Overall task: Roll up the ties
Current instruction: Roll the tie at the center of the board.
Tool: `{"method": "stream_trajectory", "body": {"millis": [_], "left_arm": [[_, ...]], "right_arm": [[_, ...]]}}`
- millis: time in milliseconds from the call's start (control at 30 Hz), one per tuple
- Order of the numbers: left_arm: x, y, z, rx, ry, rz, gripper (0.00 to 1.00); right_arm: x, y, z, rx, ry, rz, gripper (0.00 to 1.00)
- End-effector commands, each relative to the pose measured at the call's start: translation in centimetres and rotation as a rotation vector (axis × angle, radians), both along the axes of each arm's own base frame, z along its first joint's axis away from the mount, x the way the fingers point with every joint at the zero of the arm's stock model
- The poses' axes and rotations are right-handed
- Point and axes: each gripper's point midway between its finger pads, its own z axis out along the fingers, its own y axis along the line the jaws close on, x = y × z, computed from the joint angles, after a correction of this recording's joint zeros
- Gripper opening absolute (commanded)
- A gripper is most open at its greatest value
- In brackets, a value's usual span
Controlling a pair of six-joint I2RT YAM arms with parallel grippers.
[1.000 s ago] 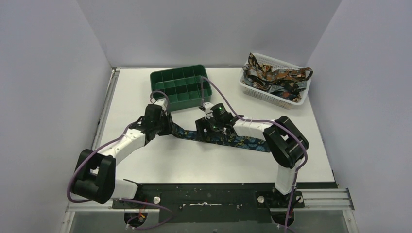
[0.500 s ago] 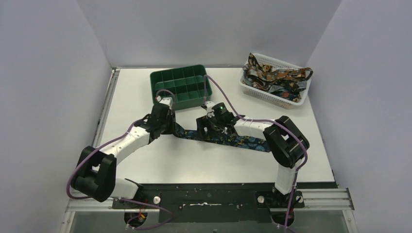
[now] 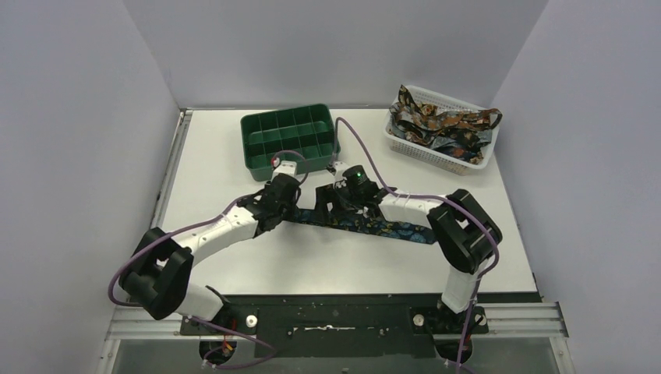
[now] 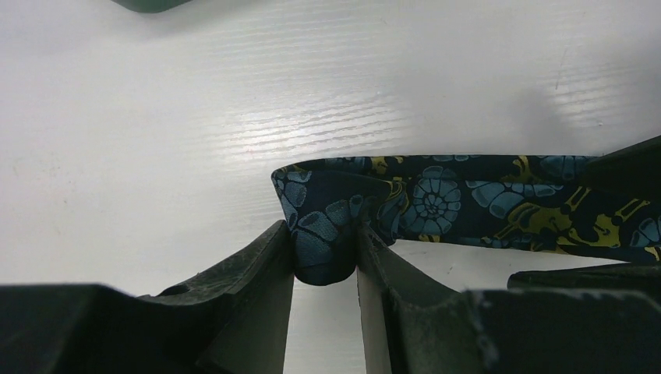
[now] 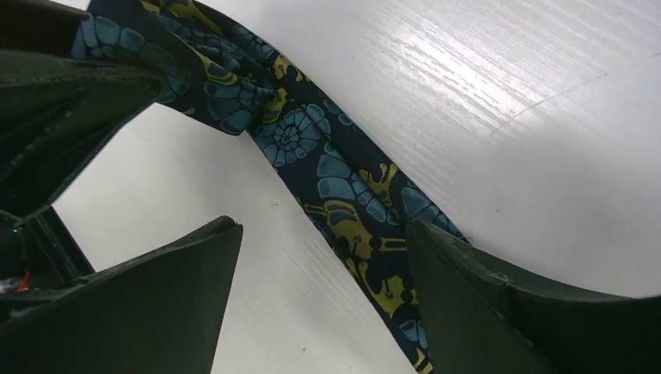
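Tie (image 4: 436, 199) fold partly inside left gripper (image 4: 325, 261)

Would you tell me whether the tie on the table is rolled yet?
Not rolled: the tie lies mostly flat, only its end folded over and pinched in the left pincer.
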Motion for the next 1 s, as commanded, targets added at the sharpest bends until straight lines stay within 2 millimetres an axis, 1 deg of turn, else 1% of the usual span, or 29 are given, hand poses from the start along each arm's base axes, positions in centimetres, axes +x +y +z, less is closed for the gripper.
{"method": "stream_trajectory", "body": {"millis": [0,100,200,267,333,467,633,733,900,967], "left_arm": [[1.2,-0.7,2.5,0.081,-0.107,0.025,0.32],[1.0,-1.1,2.2,0.121,-0.116,0.022,0.32],[0.8,-1.7,1.8,0.15,-0.121,0.012,0.32],[0.7,-1.8,1.5,0.188,-0.13,0.015,0.32],[0.6,-2.1,1.4,0.215,-0.136,0.013,0.32],[0.6,-2.8,1.4,0.254,-0.149,0.004,0.32],[0.5,-4.1,1.5,0.281,-0.166,-0.023,0.33],[0.1,-5.3,0.8,0.273,-0.148,-0.071,0.34],[-0.5,-6.7,-1.3,0.254,-0.092,-0.122,0.38],[-0.5,-7.5,-1.7,0.229,-0.076,-0.131,0.4]], "right_arm": [[1.6,-0.1,4.6,0.093,-0.104,-0.1,0.81],[2.5,-2.2,4.8,0.077,-0.11,-0.242,0.83],[3.5,-6.1,3.8,-0.003,-0.071,-0.46,0.86],[3.8,-7.7,4.1,-0.004,-0.068,-0.526,0.87],[3.8,-8.7,4.6,0.012,-0.082,-0.559,0.88],[3.7,-9.7,4.9,0.003,-0.091,-0.569,0.89],[3.3,-10.0,5.1,0.024,-0.096,-0.572,0.89],[3.3,-10.2,5.3,0.027,-0.095,-0.583,0.89],[3.4,-10.6,5.7,0.027,-0.105,-0.594,0.91],[3.3,-10.8,5.9,0.029,-0.108,-0.596,0.92]]}}
